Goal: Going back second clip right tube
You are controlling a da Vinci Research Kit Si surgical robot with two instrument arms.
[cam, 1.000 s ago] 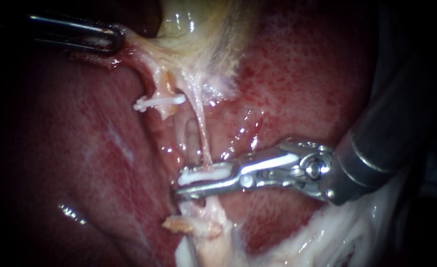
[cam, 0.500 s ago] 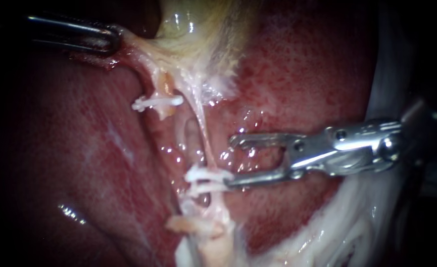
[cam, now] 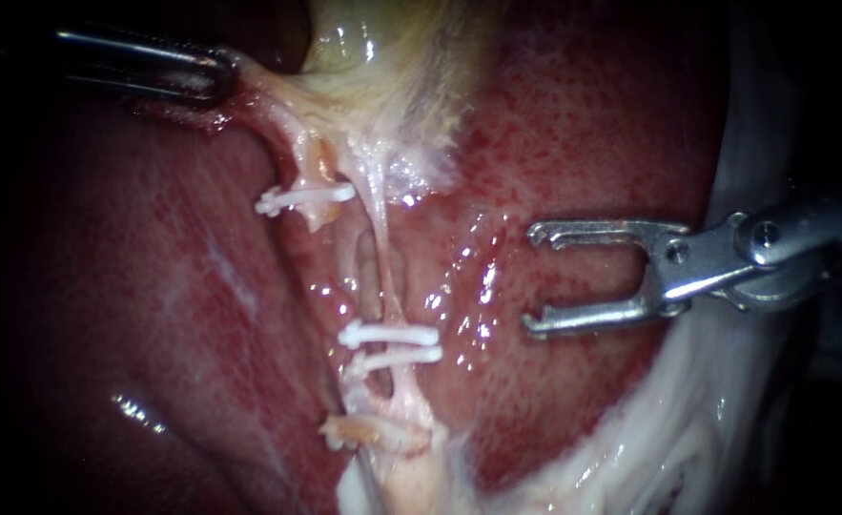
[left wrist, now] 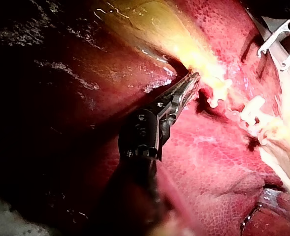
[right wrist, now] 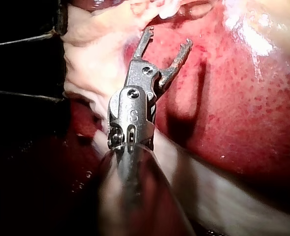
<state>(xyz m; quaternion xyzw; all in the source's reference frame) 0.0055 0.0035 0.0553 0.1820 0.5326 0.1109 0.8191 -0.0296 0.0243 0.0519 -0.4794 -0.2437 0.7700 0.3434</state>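
Backing rightward off the right tube (cam: 388, 277), the right instrument (cam: 530, 278) now hangs with jaws wide and empty, with bare liver (cam: 583, 143) open between them and the tube. Upper clip (cam: 389, 334) and lower clip (cam: 397, 358) cross that tube, close together. Farthest, at the upper left edge, the left instrument (cam: 218, 78) clamps the gallbladder (cam: 382, 57) edge, with a third clip (cam: 306, 198) below it.

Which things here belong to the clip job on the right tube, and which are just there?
Job: right instrument, right tube, upper clip and lower clip on it.
Just there: left instrument holding the gallbladder, cut left tube with a clip on each stump, liver.
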